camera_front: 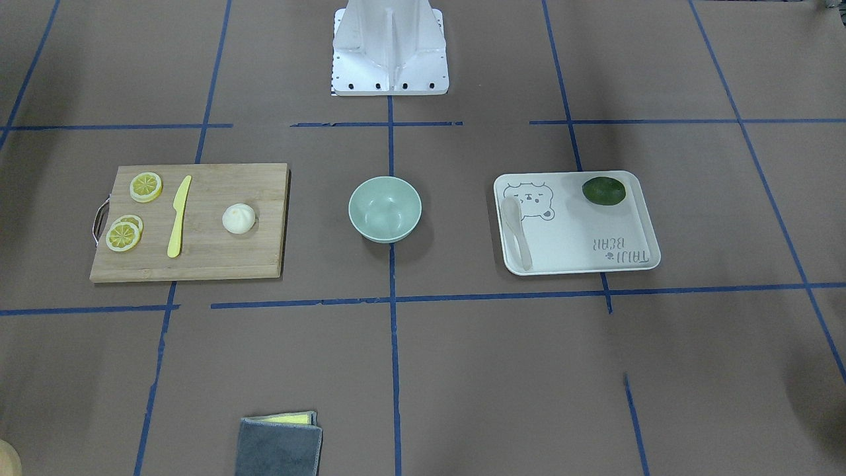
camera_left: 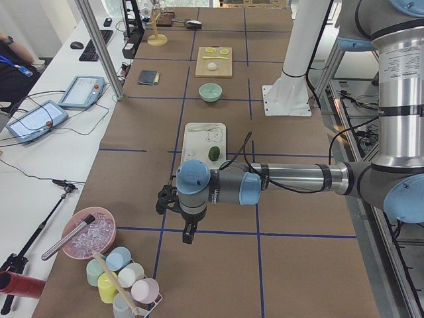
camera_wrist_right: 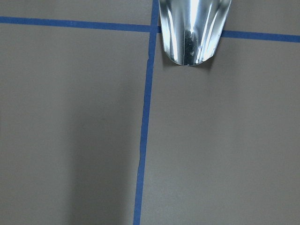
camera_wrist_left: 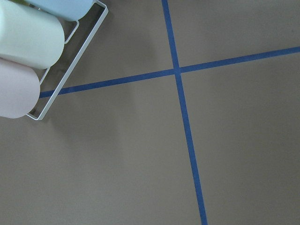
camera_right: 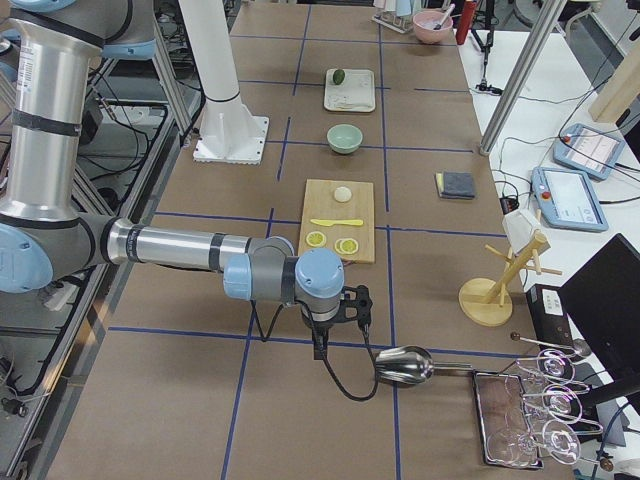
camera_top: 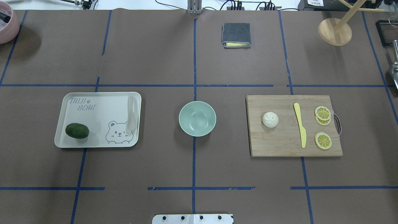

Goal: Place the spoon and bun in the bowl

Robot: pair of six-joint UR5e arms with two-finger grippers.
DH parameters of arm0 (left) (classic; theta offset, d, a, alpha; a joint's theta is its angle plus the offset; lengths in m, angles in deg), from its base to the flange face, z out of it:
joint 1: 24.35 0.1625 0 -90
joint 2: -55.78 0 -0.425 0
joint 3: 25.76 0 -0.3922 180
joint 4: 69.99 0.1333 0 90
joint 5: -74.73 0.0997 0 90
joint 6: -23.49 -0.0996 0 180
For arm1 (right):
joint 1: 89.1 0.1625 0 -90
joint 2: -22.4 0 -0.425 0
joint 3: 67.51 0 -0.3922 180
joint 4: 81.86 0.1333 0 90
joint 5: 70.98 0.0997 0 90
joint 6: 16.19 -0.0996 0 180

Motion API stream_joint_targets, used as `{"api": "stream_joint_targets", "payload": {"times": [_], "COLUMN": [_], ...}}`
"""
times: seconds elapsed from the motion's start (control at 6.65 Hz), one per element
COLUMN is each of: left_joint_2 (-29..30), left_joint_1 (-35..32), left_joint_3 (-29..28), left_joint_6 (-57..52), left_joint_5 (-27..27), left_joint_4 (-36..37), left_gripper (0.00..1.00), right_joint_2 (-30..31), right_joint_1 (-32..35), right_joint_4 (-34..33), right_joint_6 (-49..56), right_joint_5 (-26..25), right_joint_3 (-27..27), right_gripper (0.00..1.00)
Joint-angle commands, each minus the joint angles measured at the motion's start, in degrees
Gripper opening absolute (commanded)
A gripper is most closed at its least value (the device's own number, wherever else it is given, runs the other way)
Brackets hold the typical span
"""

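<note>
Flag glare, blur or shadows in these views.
Right wrist view: glare on the metal scoop, a soft shadow band at left. Left wrist view: cups in the corner look soft. Overhead view: even light; spoon barely contrasts with the tray.

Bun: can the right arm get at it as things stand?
Probably yes. The bun sits apart from the yellow knife on the cutting board, nothing over it, on the side of the right arm.

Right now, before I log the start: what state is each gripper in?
Left gripper: cannot tell, seen only from the side.
Right gripper: cannot tell, same reason.
</note>
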Motion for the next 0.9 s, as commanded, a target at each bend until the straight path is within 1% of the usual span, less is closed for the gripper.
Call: {"api": "stream_joint_targets", "payload": {"times": [0.0, 0.3, 0.45, 0.6, 0.75], "left_joint_2": [0.0, 0.0, 0.0, 0.4, 1.1], "left_joint_1": [0.1, 0.1, 0.6, 2.0, 2.3], "left_joint_3": [0.0, -0.2, -0.2, 0.0, -0.4], "left_joint_6": [-0.1, -0.1, 0.0, 0.0, 0.2], "left_joint_5": [0.0, 0.0, 0.3, 0.3, 0.6], "left_joint_4": [-1.1, -3.1, -7.0, -11.6, -18.2], "left_gripper": [1.0, 1.0, 1.0, 1.0, 1.0], "right_joint_2": [0.0, -0.1, -0.4, -2.9, -6.2], "right_joint_1": [0.0, 0.0, -0.1, -0.4, -0.4], "right_joint_4": [-0.1, -0.1, -0.1, 0.6, 2.8], "right_joint_6": [0.0, -0.1, -0.5, -0.8, -0.9], "right_joint_5": [0.3, 0.5, 0.6, 0.6, 0.1], "right_joint_3": [0.0, 0.0, -0.1, -0.3, 0.2], "right_gripper": [1.0, 1.0, 1.0, 1.0, 1.0]}}
